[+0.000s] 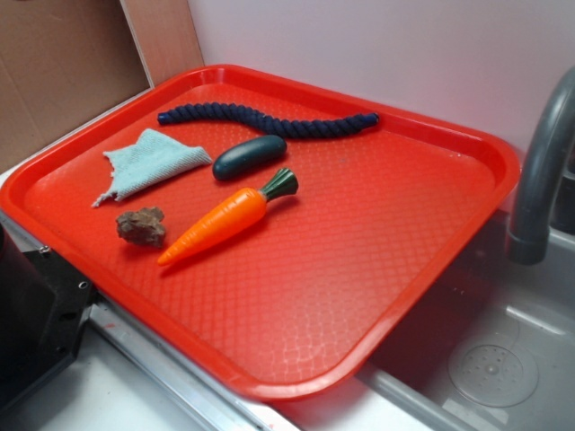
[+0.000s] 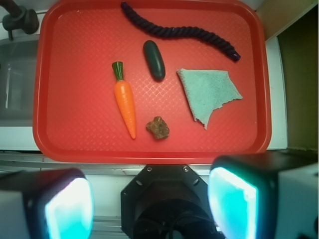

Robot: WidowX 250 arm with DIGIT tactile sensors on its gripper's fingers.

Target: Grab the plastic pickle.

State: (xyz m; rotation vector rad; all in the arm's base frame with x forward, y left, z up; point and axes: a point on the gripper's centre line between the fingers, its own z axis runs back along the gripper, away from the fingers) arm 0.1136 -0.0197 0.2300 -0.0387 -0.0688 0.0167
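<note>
gripper (image 2: 149, 204) spread, pickle (image 1: 249, 156) on tray (image 1: 377, 296)

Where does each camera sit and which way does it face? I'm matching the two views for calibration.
Exterior: beside the tray, looking down at an angle across it toward the wall; a dark part at the lower left edge may be the robot.
Wrist: on the arm, high above the tray's near edge, looking straight down; the open gripper fills the bottom.
Shared: pickle, carrot, rope, cloth, brown lump.
</note>
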